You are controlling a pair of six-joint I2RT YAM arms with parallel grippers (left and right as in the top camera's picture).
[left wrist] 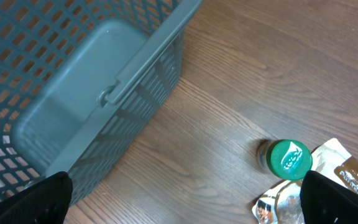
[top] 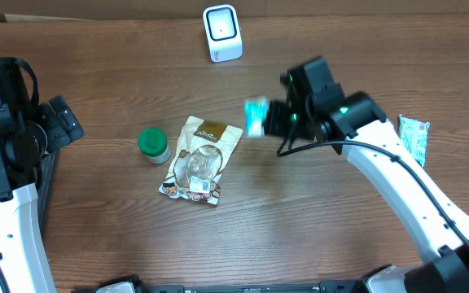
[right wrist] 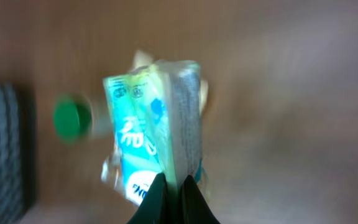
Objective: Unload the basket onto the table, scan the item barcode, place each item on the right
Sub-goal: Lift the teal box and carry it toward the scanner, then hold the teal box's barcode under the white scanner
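Observation:
My right gripper (top: 265, 120) is shut on a blue-and-green packet (top: 256, 116), held in the air right of the table's middle. In the right wrist view the packet (right wrist: 157, 118) stands edge-on and blurred, pinched between the fingertips (right wrist: 174, 186). A white barcode scanner (top: 221, 32) stands at the far edge of the table, apart from the packet. My left gripper (left wrist: 182, 199) hangs open over bare wood at the far left, holding nothing.
A brown-and-white snack pouch (top: 200, 159) lies flat mid-table, with a green-lidded jar (top: 153, 144) to its left. Another green packet (top: 414, 136) lies at the right. A grey mesh basket (left wrist: 73, 87) sits at the left edge.

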